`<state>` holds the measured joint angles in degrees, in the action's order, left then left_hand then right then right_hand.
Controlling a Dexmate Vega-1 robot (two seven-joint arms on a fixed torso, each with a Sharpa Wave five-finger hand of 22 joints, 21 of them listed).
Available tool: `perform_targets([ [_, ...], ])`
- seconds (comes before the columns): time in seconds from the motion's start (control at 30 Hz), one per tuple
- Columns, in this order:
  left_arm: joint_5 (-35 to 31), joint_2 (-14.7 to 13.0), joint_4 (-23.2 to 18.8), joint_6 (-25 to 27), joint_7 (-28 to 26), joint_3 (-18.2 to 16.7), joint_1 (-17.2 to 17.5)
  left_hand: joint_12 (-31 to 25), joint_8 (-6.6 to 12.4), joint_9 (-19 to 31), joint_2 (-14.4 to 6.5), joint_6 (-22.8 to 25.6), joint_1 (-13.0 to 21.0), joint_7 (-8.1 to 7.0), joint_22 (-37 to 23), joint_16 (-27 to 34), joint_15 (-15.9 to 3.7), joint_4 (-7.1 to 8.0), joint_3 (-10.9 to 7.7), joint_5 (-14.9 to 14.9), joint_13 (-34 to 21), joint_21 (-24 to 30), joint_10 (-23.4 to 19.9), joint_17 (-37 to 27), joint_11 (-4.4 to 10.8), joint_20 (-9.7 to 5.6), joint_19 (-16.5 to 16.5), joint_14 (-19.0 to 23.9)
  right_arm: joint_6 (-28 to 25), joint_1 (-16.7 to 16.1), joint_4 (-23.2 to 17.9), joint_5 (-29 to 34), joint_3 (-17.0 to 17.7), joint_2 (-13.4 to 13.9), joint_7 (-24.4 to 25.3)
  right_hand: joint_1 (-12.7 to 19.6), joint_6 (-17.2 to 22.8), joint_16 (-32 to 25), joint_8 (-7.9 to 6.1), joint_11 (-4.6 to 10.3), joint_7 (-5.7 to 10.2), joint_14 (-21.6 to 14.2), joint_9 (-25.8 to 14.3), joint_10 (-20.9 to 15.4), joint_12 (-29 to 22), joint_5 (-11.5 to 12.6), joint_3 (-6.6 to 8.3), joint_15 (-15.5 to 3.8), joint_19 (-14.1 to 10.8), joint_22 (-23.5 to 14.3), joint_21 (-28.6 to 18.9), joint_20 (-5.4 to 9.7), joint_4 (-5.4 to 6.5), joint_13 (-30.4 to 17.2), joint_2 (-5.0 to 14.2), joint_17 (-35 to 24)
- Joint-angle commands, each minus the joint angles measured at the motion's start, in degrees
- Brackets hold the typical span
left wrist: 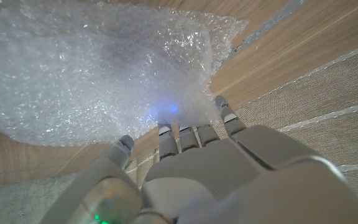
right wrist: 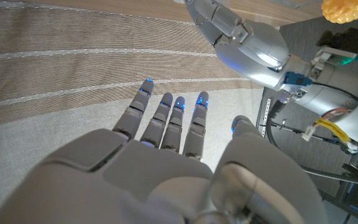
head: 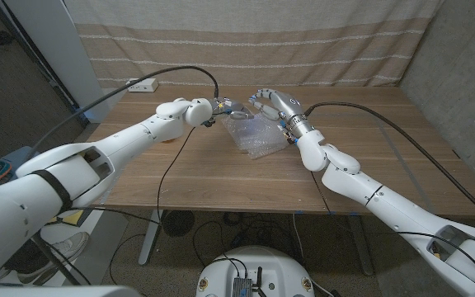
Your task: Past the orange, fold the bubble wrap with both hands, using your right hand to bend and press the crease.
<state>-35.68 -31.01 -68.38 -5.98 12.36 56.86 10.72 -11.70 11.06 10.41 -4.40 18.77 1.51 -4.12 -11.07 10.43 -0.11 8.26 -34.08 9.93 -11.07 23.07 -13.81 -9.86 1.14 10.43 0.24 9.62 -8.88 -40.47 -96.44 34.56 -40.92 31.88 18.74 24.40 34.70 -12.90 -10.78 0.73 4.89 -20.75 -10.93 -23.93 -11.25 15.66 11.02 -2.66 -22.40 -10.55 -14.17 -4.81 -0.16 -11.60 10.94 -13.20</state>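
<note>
Bubble wrap (left wrist: 98,68) touched by left robot hand (left wrist: 185,155) fingertips, grip not discernible. Right robot hand (right wrist: 166,143) spread, empty. Orange (right wrist: 344,9) seen beside left arm, near middle of counter (head: 188,177) left side.

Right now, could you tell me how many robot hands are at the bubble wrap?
2: the left hand at the far left edge of the bubble wrap, and the right hand above its far right side. Contact is unclear.

The bubble wrap (left wrist: 92,68) is clear with a whitish shine and a pattern of small bubbles. The bench (head: 221,177) is brown wood with grain lines. The curtain (head: 246,41) is beige with pale stripes. The orange (right wrist: 342,9) is yellow-orange. Both hands, left (left wrist: 191,174) and right (right wrist: 166,168), are grey-white.
</note>
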Motion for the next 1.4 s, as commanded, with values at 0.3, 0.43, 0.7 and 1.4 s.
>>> perform_targets([
  [0.3,-0.05,-1.24,-2.79,0.75,0.12,-1.03,1.13,-0.40,-0.15,0.06,-1.61,0.02,0.46,-0.03,-0.10,0.25,-0.47,-0.43,-0.21,0.17,-0.25,-0.12,-0.36,-0.17,-0.03,0.13,0.29,0.15,-21.96,5.92,7.50,6.99,-10.34,-2.84,-7.94,1.04,1.62,-0.49,-0.67,0.02,-0.61,-1.30,-0.10,-1.57,-0.72,-1.09,1.64,-1.84,-1.12,-0.10,-0.04,0.23,-0.08,-0.24,-0.16,-0.17],
  [0.43,-0.17,-1.36,-3.02,1.04,0.38,-1.11,1.27,-0.39,-0.21,0.06,-1.59,-0.11,0.47,0.00,-0.10,0.25,-0.51,-0.44,-0.24,0.17,-0.25,-0.15,-0.33,-0.17,-0.05,0.17,0.31,0.16,-22.73,6.18,7.95,6.56,-11.16,-2.45,-8.14,1.01,2.27,-0.85,-0.90,0.03,-0.81,-2.20,-0.10,-2.36,-0.98,-1.61,2.11,-1.92,-1.73,-0.10,-0.20,0.21,0.03,-0.23,-0.26,-0.22],
  [0.7,-0.34,-1.40,-3.23,1.38,0.37,-1.26,1.46,-0.40,-0.30,0.07,-1.56,-0.31,0.46,-0.18,-0.11,0.21,-0.67,-0.45,-0.30,0.17,-0.25,-0.22,-0.36,-0.17,0.09,0.14,0.31,0.10,-24.60,6.75,9.23,5.77,-13.28,-2.05,-10.34,0.91,2.88,-1.26,-1.07,0.11,-1.22,-3.30,-0.11,-3.23,-1.23,-2.24,2.68,-1.81,-2.25,-0.11,-0.29,-0.04,0.21,-0.23,-0.35,-0.28],
  [1.4,-2.87,-5.82,-14.87,8.81,-11.76,-8.08,7.77,0.44,-1.24,0.09,-1.94,-4.38,1.11,-1.34,-0.11,-0.08,-0.01,-1.02,-1.24,0.17,-0.26,-0.73,2.42,-0.13,0.47,0.54,0.12,-0.84,-26.75,8.20,11.38,6.20,-16.96,-2.01,-11.04,1.56,3.04,-1.22,-0.99,0.12,-1.41,-3.86,-0.11,-3.97,-1.27,-3.09,4.09,-2.14,-2.61,-0.12,-0.24,-0.01,-0.16,-0.24,-0.55,-0.11],
])
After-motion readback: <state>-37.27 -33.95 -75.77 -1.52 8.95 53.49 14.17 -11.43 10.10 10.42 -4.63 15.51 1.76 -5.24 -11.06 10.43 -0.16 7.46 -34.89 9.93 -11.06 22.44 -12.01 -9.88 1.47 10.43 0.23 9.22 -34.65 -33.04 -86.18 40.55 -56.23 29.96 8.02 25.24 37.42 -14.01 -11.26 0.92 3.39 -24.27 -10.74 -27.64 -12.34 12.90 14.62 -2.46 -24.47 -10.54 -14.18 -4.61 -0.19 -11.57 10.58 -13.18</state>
